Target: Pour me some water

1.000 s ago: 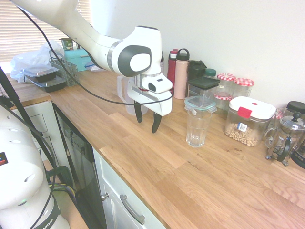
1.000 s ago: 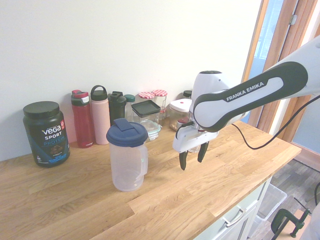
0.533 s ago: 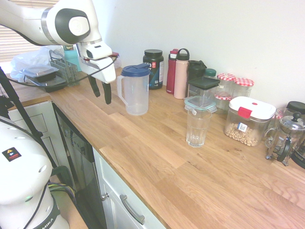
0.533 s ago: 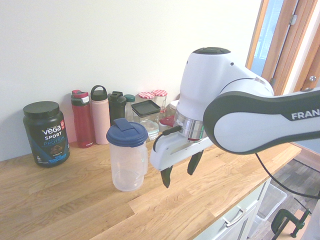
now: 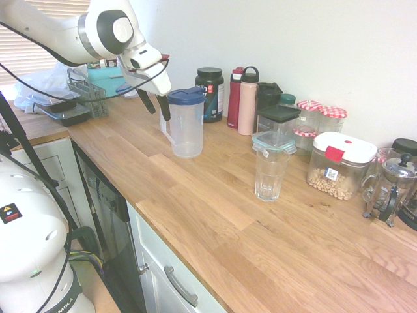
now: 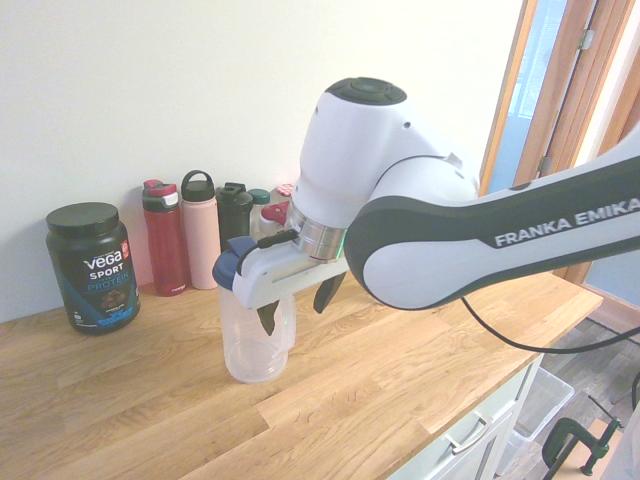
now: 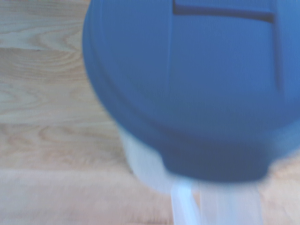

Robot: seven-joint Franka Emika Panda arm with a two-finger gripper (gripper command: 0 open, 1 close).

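The gripper [image 5: 155,107] hangs just beside the handle side of the clear plastic pitcher [image 5: 186,130], fingers spread wide and holding nothing. The pitcher, capped with a blue lid [image 7: 197,79], stands upright on the wooden counter [image 5: 215,215], left of the empty drinking glass [image 5: 270,174], which stands well apart toward the right. In the wrist view the lid fills most of the picture, so the hand sits close above it.

The risks lie in the approach, by my judgement. If the fingers come down off-centre, one tip could strike the lid or the handle [image 5: 164,124] and tip the pitcher or shove it toward the protein tub [image 5: 210,93] and the bottles [image 5: 246,101] against the far wall. A shallow grip on the thin handle could let the pitcher swing when lifted.
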